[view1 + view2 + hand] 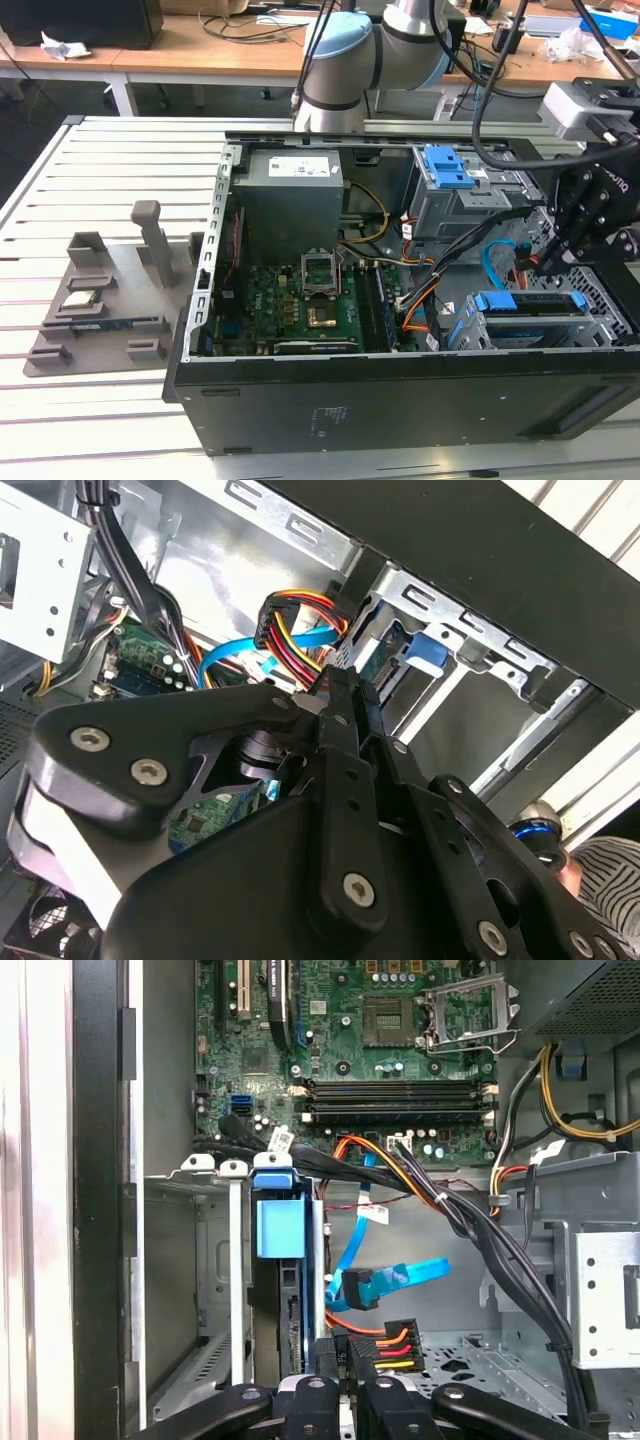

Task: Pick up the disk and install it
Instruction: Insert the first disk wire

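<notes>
My end effector (560, 250) hangs over the drive cage at the exterior view's right; its fingers look close together, holding nothing that I can see. The disk (288, 1260) stands on edge in a cage slot, blue carrier outward. The blue data cable (385, 1280) and coloured power wires (385, 1345) lie just beside; I judge they could snag or be pinched.
</notes>
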Robot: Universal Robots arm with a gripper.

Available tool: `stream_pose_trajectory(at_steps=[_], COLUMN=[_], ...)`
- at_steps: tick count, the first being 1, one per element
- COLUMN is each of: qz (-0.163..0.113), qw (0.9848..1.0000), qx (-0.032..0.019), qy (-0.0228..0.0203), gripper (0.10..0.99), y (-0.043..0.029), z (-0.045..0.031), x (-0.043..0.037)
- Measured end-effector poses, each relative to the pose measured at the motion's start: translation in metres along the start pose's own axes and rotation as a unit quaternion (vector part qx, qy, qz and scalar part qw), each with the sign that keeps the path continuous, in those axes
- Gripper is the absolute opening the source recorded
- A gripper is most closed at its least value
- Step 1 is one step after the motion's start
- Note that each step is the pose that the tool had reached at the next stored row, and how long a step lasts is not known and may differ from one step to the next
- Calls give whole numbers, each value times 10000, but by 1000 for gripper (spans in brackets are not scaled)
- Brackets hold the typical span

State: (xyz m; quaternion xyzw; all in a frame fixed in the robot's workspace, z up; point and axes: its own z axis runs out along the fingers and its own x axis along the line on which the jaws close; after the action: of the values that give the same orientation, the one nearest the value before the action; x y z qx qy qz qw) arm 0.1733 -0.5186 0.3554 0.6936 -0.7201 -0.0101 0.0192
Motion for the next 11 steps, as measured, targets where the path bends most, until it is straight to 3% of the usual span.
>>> stream_pose_trajectory(at_steps=[8,11], qz=[0,1], qw=[10000,10000], qx=[1,1], qy=[9,28], gripper=[165,165], y=[-5,-26], z=[7,57], x=[109,128])
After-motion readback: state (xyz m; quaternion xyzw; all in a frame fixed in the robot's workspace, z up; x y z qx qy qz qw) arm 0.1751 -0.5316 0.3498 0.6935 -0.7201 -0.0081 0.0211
